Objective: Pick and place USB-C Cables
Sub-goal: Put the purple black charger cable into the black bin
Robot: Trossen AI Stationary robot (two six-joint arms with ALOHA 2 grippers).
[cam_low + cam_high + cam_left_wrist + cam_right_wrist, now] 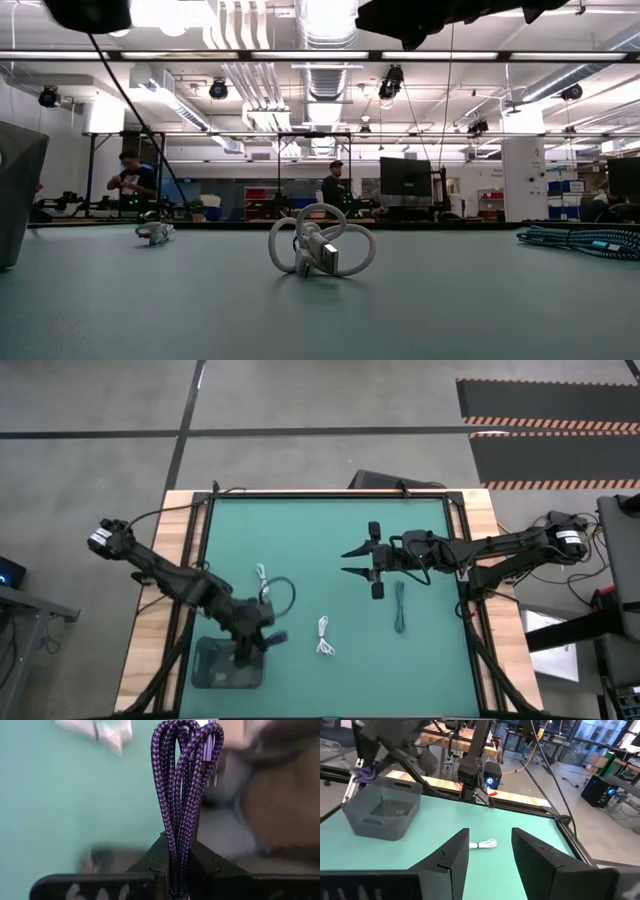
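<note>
While the left end effector (262, 641) pinched a dark braided cable (185, 785) just above the grey bin (225, 665), a loose loop could catch the rim on release. The left wrist view showed that pinch. The right end effector (350, 560) hovered, fingers spread, near another dark cable (400, 607); two white cables (325, 635) lay on the table (330, 520).
</note>
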